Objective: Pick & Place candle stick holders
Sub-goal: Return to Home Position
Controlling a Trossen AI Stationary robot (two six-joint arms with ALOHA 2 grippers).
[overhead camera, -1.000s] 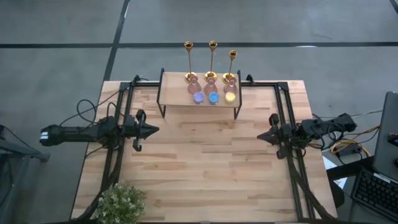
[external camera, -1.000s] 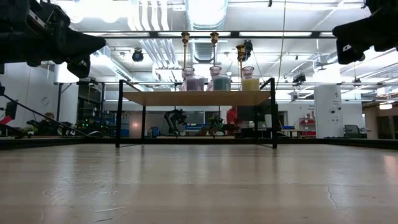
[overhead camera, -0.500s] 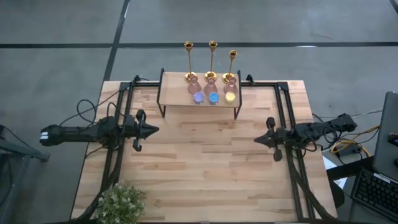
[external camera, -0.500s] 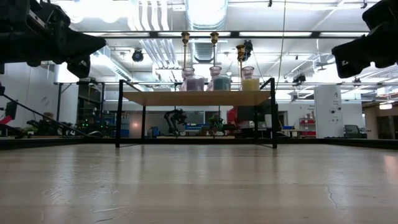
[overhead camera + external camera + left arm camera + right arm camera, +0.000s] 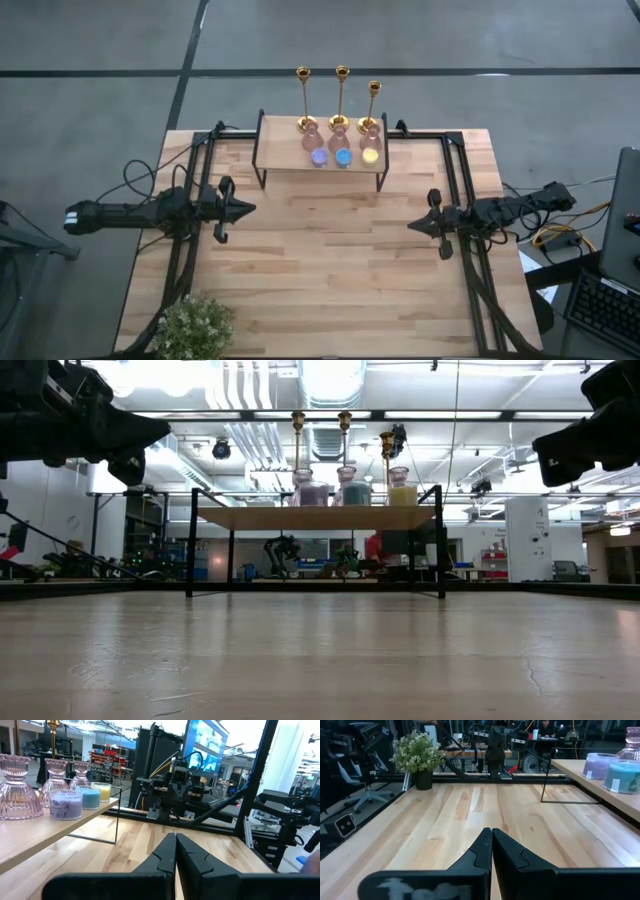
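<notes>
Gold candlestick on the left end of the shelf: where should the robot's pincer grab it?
Probably by its thin stem, high up. The left gold candlestick stands upright at the back of the shelf, with a pink glass holder and the purple candle in front and the middle candlestick on its right. So the left pincer would best come from the open left side.

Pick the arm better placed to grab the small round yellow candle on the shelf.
Right, probably: the yellow candle ends the row on the right, nearer the right gripper than the left gripper.

Gold candle stick holders (image 5: 342,72) — purple candle (image 5: 319,158), blue candle (image 5: 343,157), yellow candle (image 5: 370,155).
</notes>
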